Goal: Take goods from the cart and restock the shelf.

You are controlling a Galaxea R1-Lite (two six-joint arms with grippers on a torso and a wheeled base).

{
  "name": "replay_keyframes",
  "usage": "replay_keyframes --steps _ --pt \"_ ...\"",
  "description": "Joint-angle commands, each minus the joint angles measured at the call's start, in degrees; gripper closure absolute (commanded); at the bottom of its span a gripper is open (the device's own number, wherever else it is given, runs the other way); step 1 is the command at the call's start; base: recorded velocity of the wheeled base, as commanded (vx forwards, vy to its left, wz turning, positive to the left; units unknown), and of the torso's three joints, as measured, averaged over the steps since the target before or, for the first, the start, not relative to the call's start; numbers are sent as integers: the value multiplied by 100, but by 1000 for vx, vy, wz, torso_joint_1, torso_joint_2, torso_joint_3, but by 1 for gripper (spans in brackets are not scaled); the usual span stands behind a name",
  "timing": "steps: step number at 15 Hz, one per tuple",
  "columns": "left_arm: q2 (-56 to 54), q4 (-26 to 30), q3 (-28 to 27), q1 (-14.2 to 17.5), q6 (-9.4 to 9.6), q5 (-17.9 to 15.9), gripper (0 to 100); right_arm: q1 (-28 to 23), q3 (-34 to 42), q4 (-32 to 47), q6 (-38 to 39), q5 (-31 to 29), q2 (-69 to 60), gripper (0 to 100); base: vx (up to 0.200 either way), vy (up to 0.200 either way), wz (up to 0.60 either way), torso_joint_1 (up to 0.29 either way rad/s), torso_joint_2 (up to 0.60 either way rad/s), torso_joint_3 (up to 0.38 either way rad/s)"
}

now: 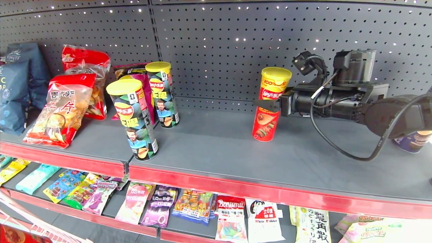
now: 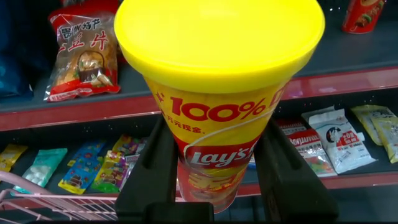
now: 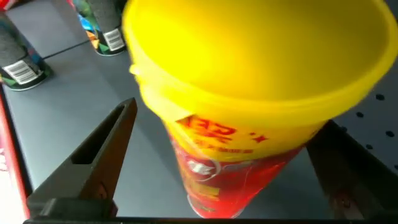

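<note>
A red chips can (image 1: 271, 103) with a yellow lid stands on the grey upper shelf (image 1: 219, 148), right of the middle. My right gripper (image 1: 270, 101) is open around its upper half, one finger in front and one behind. In the right wrist view the same can (image 3: 249, 155) sits between the fingers (image 3: 93, 162), with a gap showing on one side. My left gripper (image 2: 214, 134) is shut on a second yellow-lidded chips can (image 2: 217, 93), held upright in the air in front of the shelves and above the cart's pink rim (image 2: 56, 196).
Two dark chips cans (image 1: 135, 119) (image 1: 163, 94) stand left of the middle, with red snack bags (image 1: 62, 108) and blue bags (image 1: 17, 87) farther left. Another can (image 1: 411, 140) stands behind my right arm. Candy packs (image 1: 195, 206) fill the lower shelf. Bare shelf lies between the cans.
</note>
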Motion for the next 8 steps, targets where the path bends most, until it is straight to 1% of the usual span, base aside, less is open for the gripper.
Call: replay_keyframes --steps 1,5,8 --pt "8 -1 -1 -1 -1 1 100 16 0 -20 -2 -19 71 100 0 0 0 0 0 0" --pt "17 -1 17 -1 -1 1 100 7 -123 -47 16 -19 142 100 0 0 0 0 0 0" --pt "8 -1 26 -1 -10 1 100 16 149 6 25 -212 -272 100 0 0 0 0 0 0"
